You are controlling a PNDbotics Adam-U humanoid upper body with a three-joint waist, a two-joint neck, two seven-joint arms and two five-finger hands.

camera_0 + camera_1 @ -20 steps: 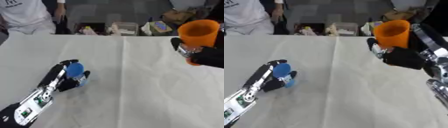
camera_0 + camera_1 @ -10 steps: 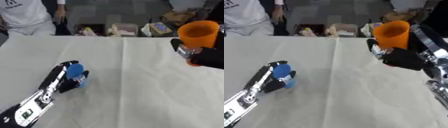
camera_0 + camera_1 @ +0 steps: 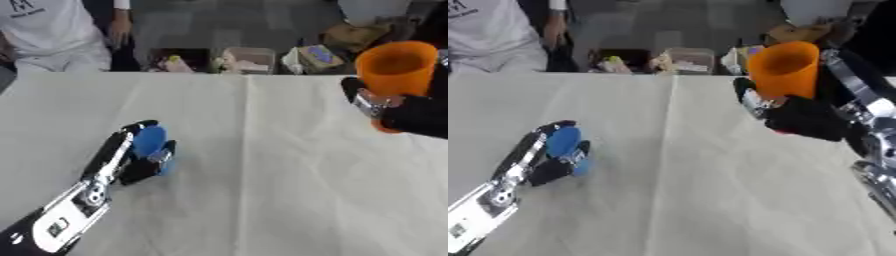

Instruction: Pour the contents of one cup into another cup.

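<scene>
I have the right hand point(image 3: 802, 117) curled round the lower part of the orange cup point(image 3: 785, 70), holding it upright and lifted off the table point(image 3: 262, 190) so nothing spills on the way over. The left hand point(image 3: 131, 157) wraps its fingers around the blue cup point(image 3: 149, 145) low on the cloth, well apart, steadying it as the receiver, I judge.

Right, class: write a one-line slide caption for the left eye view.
Right robot hand holds an orange cup upright; left robot hand grips a blue cup on the table.
</scene>
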